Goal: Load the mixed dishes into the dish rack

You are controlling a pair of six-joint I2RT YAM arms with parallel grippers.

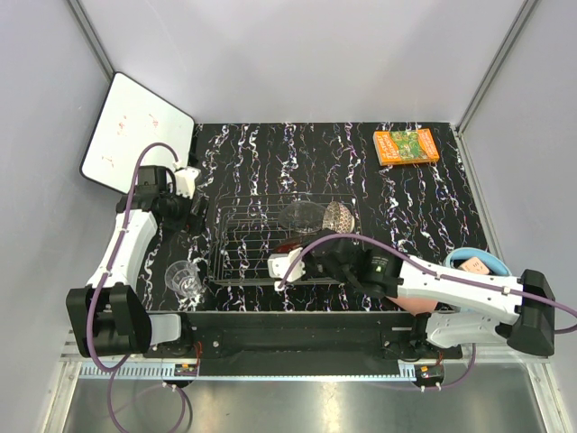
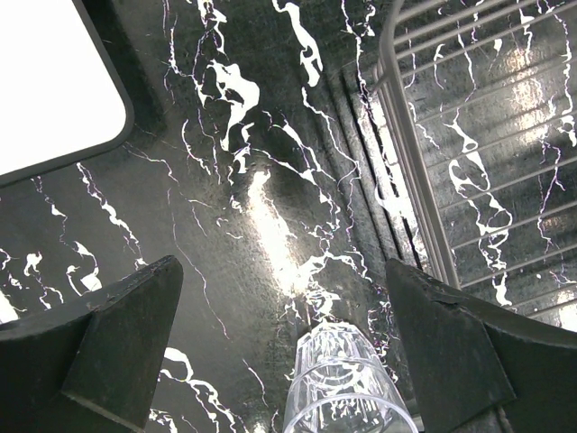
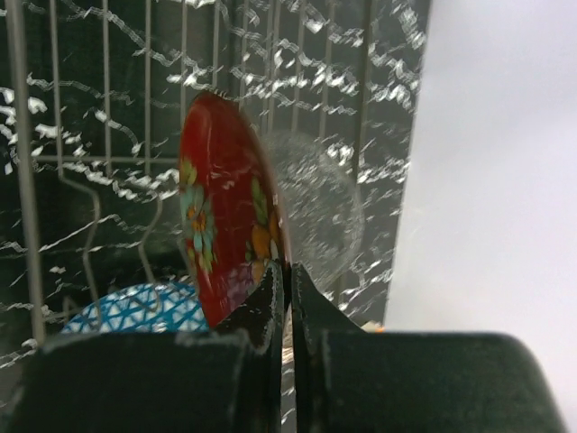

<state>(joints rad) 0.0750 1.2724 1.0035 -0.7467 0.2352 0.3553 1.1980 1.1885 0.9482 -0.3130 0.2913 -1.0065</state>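
The wire dish rack (image 1: pixel 243 236) lies mid-table. In it are a clear glass bowl (image 1: pixel 300 216) and a beige-brown patterned bowl (image 1: pixel 339 216). My right gripper (image 1: pixel 293 256) is over the rack's near side. In the right wrist view it (image 3: pixel 288 275) is shut on the rim of the red gold-patterned dish (image 3: pixel 225 207), held on edge among the wires. A blue patterned bowl (image 3: pixel 135 311) shows low left there. My left gripper (image 1: pixel 192 213) is open and empty left of the rack. The clear glass cup (image 1: pixel 185 278) shows low between its fingers (image 2: pixel 347 388).
An orange book (image 1: pixel 406 146) lies at the back right. A white board (image 1: pixel 135 131) leans at the back left. A salmon-pink cup (image 1: pixel 475 265) sits by a light-blue curved rim at the right, behind my right arm.
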